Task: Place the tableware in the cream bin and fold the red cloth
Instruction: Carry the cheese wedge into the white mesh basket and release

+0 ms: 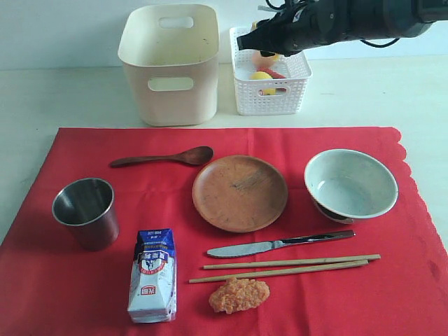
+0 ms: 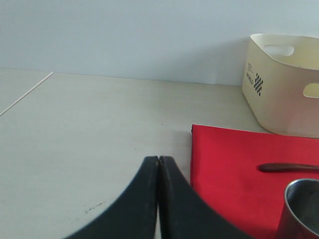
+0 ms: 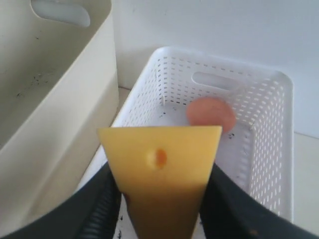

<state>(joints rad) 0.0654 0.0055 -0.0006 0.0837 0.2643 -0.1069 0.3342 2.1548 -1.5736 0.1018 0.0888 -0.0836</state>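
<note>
Right wrist view: pinching a yellow cheese wedge [image 3: 162, 169] in the right claw [image 3: 162, 211], jaws set to the wedge's width, hung over the white basket [image 3: 271, 149]. Pinkish-orange food piece [image 3: 212, 113] already on the basket floor. Cream bin [image 3: 55, 124] just beside the basket, nothing seen inside it (only part of the interior in sight).

Step in hand, as judged: clearing food into the basket ahead of the tableware proper. Next move probably calls for letting go squarely above the basket, well clear of the bin's rim, then reaching back toward the cloth's load.

Exterior view: gives the whole layout, which neither wrist view does. Lying on the red cloth [image 1: 315, 308], none yet binned: steel cup [image 1: 86, 210], wooden spoon [image 1: 164, 157], brown plate [image 1: 239, 192], grey-green bowl [image 1: 350, 184], knife [image 1: 280, 244], chopsticks [image 1: 287, 266]. Also a milk carton [image 1: 152, 274] and a fried piece [image 1: 239, 294]. Cloth flat, unfolded.

Left wrist view: left claw [image 2: 158, 194] pressed together, empty, over bare bench [image 2: 89, 129] just off the cloth's corner, near cup and spoon (left arm absent from the exterior view, so known only from here).
</note>
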